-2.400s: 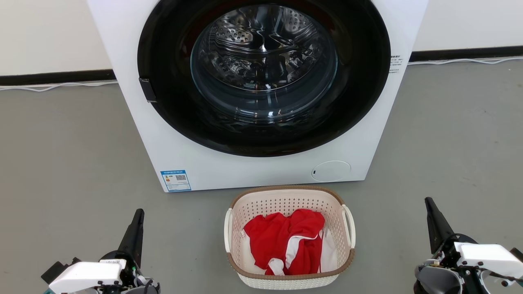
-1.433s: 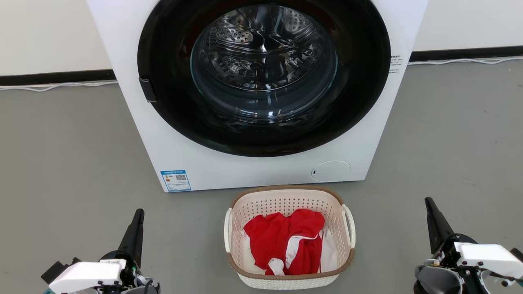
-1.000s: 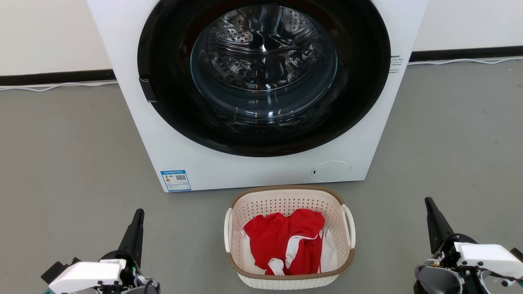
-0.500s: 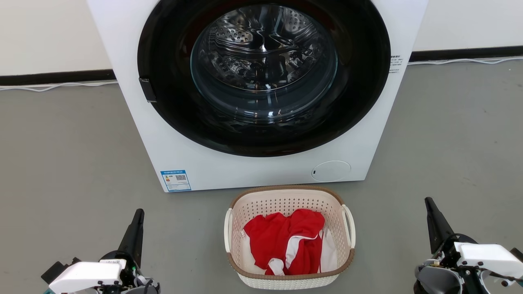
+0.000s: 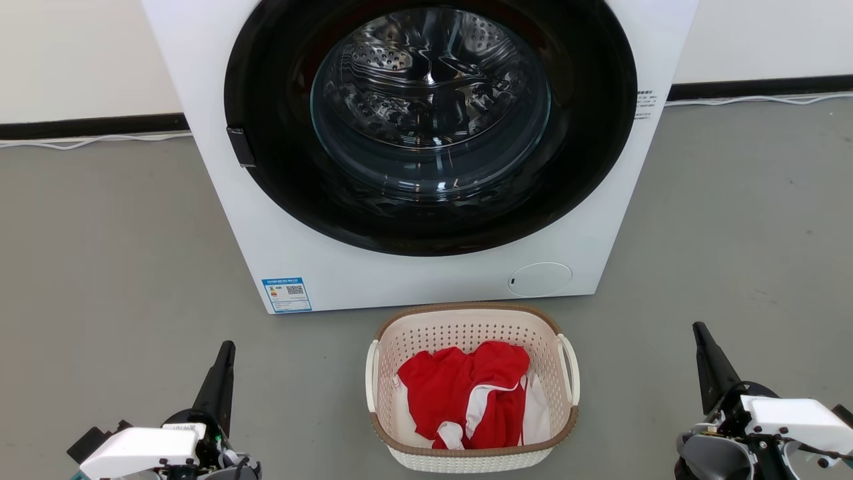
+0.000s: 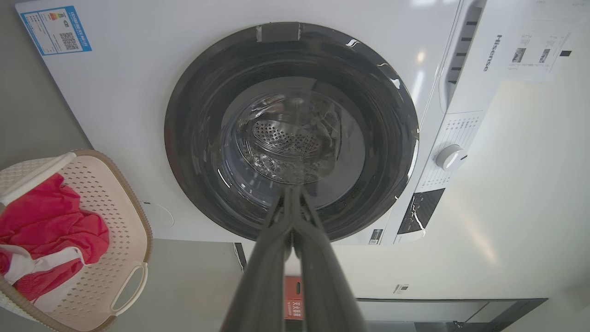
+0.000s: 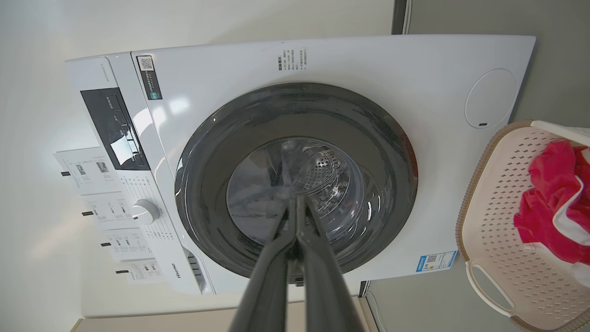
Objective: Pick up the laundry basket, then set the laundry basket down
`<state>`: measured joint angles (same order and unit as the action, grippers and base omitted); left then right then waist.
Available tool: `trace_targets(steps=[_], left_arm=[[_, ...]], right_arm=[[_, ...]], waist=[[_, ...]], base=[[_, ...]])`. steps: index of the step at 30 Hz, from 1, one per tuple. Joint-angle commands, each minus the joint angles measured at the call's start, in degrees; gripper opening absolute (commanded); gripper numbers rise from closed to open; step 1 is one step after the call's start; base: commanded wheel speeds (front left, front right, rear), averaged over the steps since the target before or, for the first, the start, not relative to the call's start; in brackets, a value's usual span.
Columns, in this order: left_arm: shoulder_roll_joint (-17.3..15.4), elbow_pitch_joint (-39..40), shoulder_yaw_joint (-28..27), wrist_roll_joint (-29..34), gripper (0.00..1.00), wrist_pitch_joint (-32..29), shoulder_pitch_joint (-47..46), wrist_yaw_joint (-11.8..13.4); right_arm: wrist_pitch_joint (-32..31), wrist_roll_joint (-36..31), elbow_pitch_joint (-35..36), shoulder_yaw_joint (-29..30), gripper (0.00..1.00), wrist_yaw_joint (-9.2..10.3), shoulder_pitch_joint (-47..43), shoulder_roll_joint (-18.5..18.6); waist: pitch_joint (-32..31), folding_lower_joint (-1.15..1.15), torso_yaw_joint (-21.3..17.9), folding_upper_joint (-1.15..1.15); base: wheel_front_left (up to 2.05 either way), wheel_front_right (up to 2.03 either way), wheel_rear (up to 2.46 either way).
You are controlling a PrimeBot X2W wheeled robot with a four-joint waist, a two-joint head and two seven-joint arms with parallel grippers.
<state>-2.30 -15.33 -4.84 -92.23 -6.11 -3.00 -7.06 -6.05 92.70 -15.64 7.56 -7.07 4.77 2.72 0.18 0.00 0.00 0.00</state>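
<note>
Laundry basket (image 5: pixel 466 309) sits on the grey floor (image 5: pixel 120 267), low and centred, with red-and-white clothing (image 5: pixel 460 393) inside. Bare floor runs out from both its sides to each gripper. Far rim is near the washing machine (image 5: pixel 300 260) front; a gap seems to show, hard to confirm. Left gripper (image 5: pixel 228 348) and right gripper (image 5: pixel 698 329) are clenched and empty, well apart from the handles.

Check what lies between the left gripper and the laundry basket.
The stretch is bare: the head view shows plain grey floor between the left gripper and the laundry basket.
</note>
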Motion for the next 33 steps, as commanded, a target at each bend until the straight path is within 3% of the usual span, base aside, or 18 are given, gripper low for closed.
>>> trace_targets(steps=[1, 8, 9, 17, 23, 33], left_arm=[[-0.58, 1.30, -1.67, 0.05, 0.00, -0.36, -3.19, -0.43], [-0.58, 1.30, -1.67, 0.05, 0.00, -0.36, -3.19, -0.43], [0.00, 0.00, 0.00, 0.00, 1.00, 0.00, 0.00, 0.00], [0.02, 0.35, 0.69, -0.07, 1.00, 1.29, 0.47, -0.01], [-0.01, 0.88, 1.11, 0.48, 1.00, 2.29, 0.85, -0.04], [-0.06, 1.08, 1.60, 5.00, 1.00, 3.98, 1.11, -0.07]], right_arm=[[-0.44, -0.53, 1.62, -1.04, 0.00, -0.42, 1.42, 0.16], [-0.44, -0.53, 1.62, -1.05, 0.00, -0.42, 1.42, 0.16], [0.00, 0.00, 0.00, 0.00, 1.00, 0.00, 0.00, 0.00], [1.18, -0.38, 0.52, -0.87, 1.00, -0.01, -0.58, -0.01], [2.21, -1.82, 1.08, -1.54, 1.00, -0.03, -1.00, 0.09], [3.90, -9.65, 2.00, -1.89, 1.00, -0.07, -1.30, 0.13]], waist=[[0.00, 0.00, 0.00, 0.00], [0.00, 0.00, 0.00, 0.00], [0.00, 0.00, 0.00, 0.00], [-0.12, 0.12, 0.04, 0.00], [-0.02, 0.00, 0.08, 0.00], [-0.06, 0.00, 0.02, 0.00]], base=[[0.00, 0.00, 0.00], [0.00, 0.00, 0.00], [0.00, 0.00, 0.00], [0.00, 0.00, 0.00], [0.00, 0.00, 0.00], [0.00, 0.00, 0.00]])
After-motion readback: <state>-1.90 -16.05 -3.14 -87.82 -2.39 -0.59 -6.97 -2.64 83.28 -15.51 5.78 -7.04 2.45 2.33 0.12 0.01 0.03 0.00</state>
